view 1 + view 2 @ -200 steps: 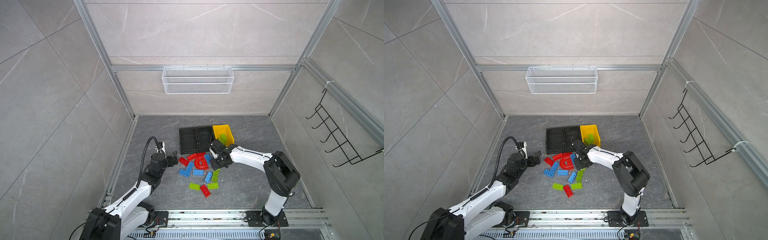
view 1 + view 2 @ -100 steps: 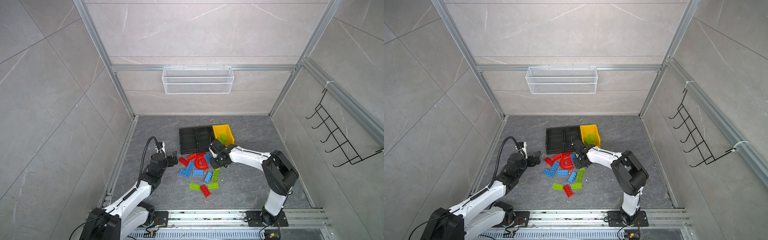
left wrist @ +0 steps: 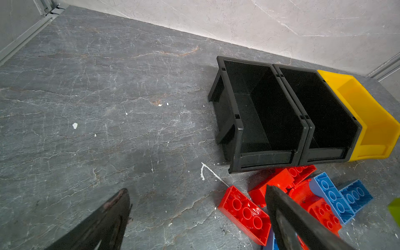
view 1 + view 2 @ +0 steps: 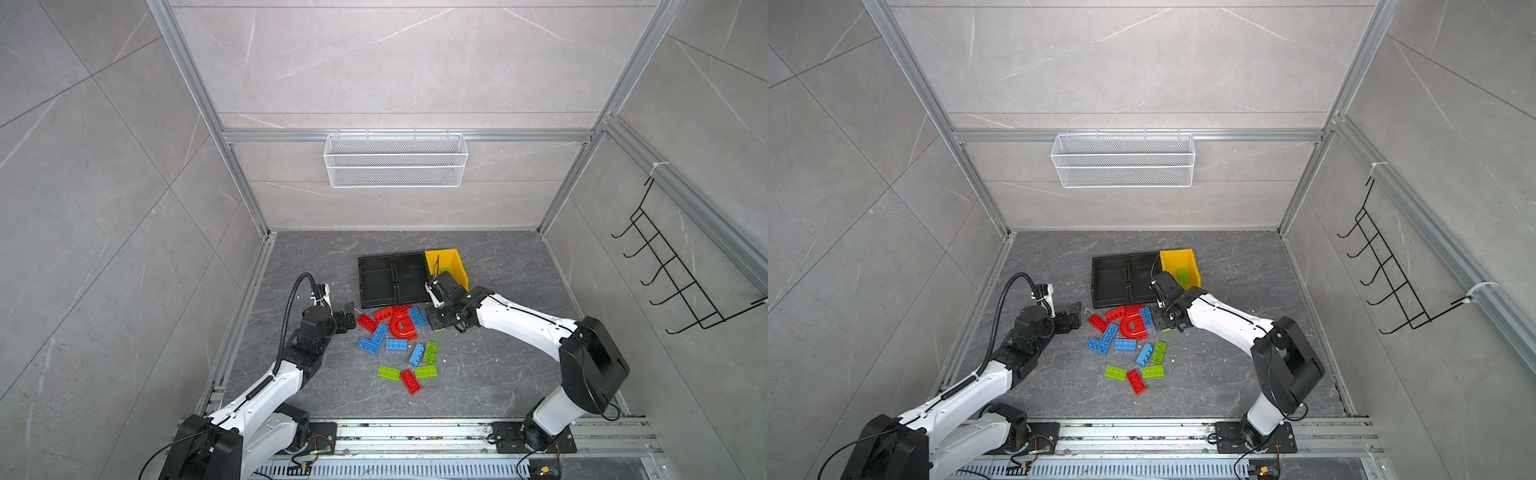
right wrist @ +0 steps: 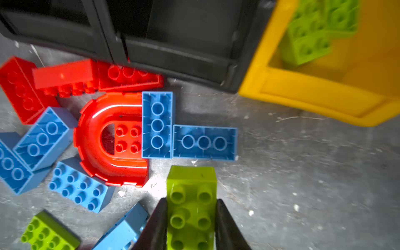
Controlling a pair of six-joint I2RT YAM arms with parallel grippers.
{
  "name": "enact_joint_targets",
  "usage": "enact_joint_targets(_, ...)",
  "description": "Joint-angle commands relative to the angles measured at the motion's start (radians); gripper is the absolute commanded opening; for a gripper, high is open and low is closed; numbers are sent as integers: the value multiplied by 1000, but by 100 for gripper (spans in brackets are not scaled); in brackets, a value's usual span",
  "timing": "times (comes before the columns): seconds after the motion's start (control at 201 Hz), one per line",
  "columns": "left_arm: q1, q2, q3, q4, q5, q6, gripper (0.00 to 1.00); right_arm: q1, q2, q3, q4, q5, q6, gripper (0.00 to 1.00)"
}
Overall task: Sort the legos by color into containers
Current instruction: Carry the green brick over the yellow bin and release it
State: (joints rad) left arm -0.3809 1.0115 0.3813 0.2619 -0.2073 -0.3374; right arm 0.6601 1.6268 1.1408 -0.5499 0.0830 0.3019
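The right gripper [image 5: 190,202] pinches a green brick [image 5: 191,179] just on the near side of the yellow bin [image 5: 303,95], while the left gripper [image 3: 195,188] gapes empty beside a red brick [image 3: 244,213] at the pile's [image 4: 395,344] left edge.

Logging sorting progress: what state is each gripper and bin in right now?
Left gripper: open, holding nothing.
Right gripper: shut on a green brick.
Yellow bin: holds green bricks.
Black bin beside it: empty.
Outer black bin: empty.
Loose bricks: unsorted on the floor.
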Motion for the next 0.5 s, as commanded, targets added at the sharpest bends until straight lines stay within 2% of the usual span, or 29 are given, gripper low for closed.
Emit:
enact_joint_targets(0.0,2,-18,31,26,-12,0,100,-39,-20,59,-49,69,-30,30)
enact_joint_targets(0.144,2,-16,32,27,-9,-1,100,-108,-9,125,6,5,-61,30)
enact_joint_targets(0.289,2,-19,29,28,-12,1,100,-205,65,204,56,-58,-77,31)
enact_joint_targets(0.493,2,-21,30,24,-15,-2,100,-260,185,345,50,-39,-100,32)
